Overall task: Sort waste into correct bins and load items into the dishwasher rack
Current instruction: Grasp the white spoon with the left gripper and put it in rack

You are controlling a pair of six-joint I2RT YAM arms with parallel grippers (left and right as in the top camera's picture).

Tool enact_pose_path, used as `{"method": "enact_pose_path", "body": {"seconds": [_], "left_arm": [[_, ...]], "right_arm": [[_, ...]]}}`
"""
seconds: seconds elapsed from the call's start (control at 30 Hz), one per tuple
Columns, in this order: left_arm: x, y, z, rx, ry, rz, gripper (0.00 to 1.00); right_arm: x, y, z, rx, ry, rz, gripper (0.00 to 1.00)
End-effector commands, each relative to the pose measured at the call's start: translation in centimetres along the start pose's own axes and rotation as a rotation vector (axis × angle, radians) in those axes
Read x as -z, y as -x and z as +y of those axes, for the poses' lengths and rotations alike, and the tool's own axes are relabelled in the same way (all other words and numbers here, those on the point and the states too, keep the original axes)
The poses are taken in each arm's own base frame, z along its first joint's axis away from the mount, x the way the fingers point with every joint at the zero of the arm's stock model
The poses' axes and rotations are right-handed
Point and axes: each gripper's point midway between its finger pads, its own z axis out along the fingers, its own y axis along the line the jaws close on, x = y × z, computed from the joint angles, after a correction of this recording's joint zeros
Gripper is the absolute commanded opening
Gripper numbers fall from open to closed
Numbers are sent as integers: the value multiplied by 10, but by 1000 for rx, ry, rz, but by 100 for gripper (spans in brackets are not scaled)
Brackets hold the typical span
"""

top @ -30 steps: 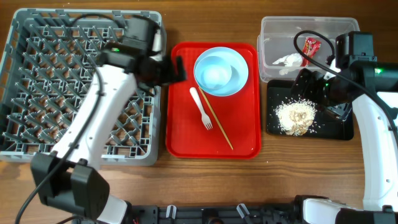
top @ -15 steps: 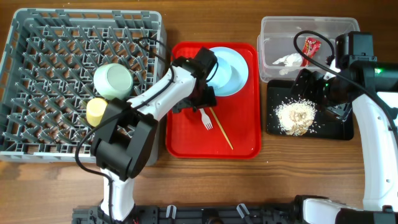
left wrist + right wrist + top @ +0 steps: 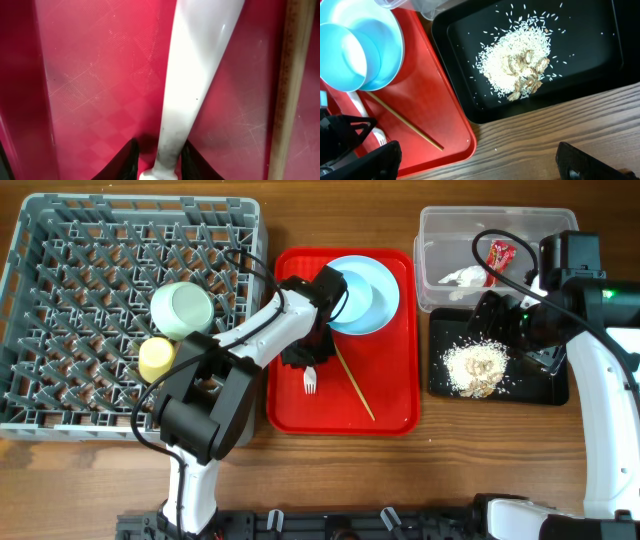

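My left gripper is down on the red serving tray, closing on the handle of the white fork. In the left wrist view its black fingertips stand on both sides of the fork, with a wooden chopstick alongside. The pale-blue plate sits at the tray's far end. A yellow cup and a pale green bowl stand in the grey dishwasher rack. My right gripper hangs open and holds nothing, above the table by the black tray.
The clear tub holds a red wrapper and a white tissue. Beige food scraps lie in the black tray. The chopstick lies diagonally on the red tray, right of the fork.
The left arm swung from the rack to the red tray, and its gripper began closing on the fork's handle. The fork shifted slightly left. The right arm stayed still.
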Motion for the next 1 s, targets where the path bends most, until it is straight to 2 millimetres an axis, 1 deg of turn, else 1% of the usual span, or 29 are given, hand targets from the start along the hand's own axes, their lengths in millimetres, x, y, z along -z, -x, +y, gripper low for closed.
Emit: {"method": "enact_pose_path", "body": {"seconds": [0.0, 0.07, 0.13, 0.2, 0.33, 0.37, 0.4, 0.43, 0.5, 0.57, 0.63, 0.67, 0.7, 0.73, 0.8, 0.83, 0.87, 0.9, 0.93, 0.97], "left_arm": [[-15, -8, 12, 7, 51, 31, 22], [-15, -8, 12, 0, 51, 31, 17], [-15, -8, 12, -4, 51, 30, 17], [-14, -8, 12, -4, 50, 30, 21], [-12, -7, 12, -30, 46, 26, 20], [-9, -5, 12, -28, 42, 16, 17], [-6, -3, 12, -29, 44, 2, 9], [-2, 0, 13, -29, 46, -18, 6], [8, 3, 14, -29, 47, -49, 6], [27, 6, 12, -28, 17, -87, 4], [66, 13, 13, -60, -13, -181, 4], [89, 17, 13, -95, -32, -237, 4], [121, 22, 18, -125, -51, -323, 4], [139, 26, 25, -120, -54, -380, 4], [188, 40, 58, -33, -57, -526, 4], [202, 44, 69, 3, -78, -561, 4], [210, 46, 78, 32, -112, -567, 4], [210, 44, 76, 34, -154, -543, 4], [205, 40, 67, 20, -202, -502, 7], [198, 36, 56, -2, -232, -460, 20]], "right_arm": [[10, 5, 1, -3, 9, -35, 100], [10, 4, 1, -3, 8, -34, 100], [10, 4, 1, -3, 9, -35, 100], [10, 4, 1, -3, 9, -35, 100], [10, 4, 1, -3, 7, -32, 100], [10, 4, 1, -3, 7, -32, 100], [10, 4, 1, -3, 7, -32, 100], [10, 4, 1, -3, 7, -32, 100], [10, 4, 1, -3, 7, -31, 100], [10, 4, 1, -3, 7, -31, 100], [10, 3, 1, -2, 6, -31, 100], [10, 4, 1, -2, 7, -31, 100], [10, 4, 1, -3, 7, -31, 100], [10, 4, 1, -2, 7, -31, 100], [10, 4, 1, -3, 7, -31, 100], [10, 4, 1, -3, 7, -31, 100], [10, 4, 1, -3, 7, -31, 100], [10, 4, 1, -3, 7, -32, 100], [10, 4, 1, -3, 7, -32, 100], [10, 4, 1, -3, 7, -32, 100]]}}
